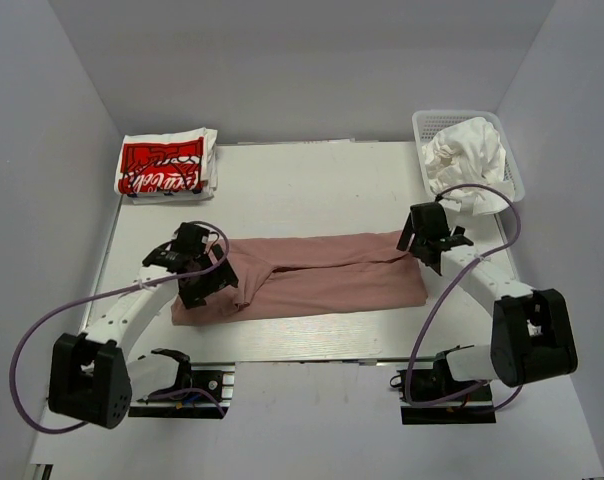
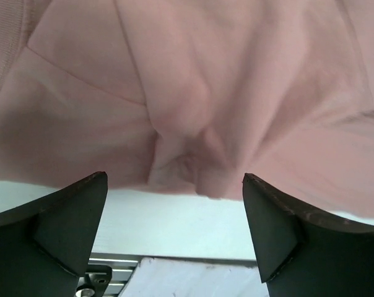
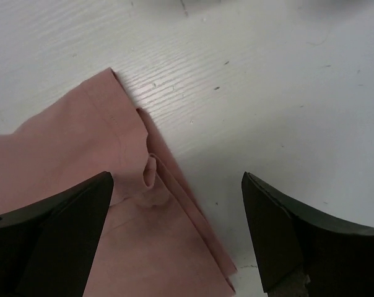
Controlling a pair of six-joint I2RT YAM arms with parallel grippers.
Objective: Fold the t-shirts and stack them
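Pink tee (image 1: 322, 280) at table (image 1: 302, 185) centre, folded into long band, long axis 9-to-3 o'clock. Left jaws wide over its rumpled 9 o'clock end. Right jaws wide, straddling 3 o'clock corner. Contact with cloth unclear for both. Cloth dusty pink, creased, layered edges showing. Red-logo tee (image 1: 162, 167) folded at 11 o'clock. White tees (image 1: 467, 150) heaped in basket (image 1: 422, 125) at 1 o'clock.

spread tee (image 1: 322, 275) centre; folded tee (image 1: 162, 165) far left; basket (image 1: 460, 114) far right, tees (image 1: 467, 150) inside
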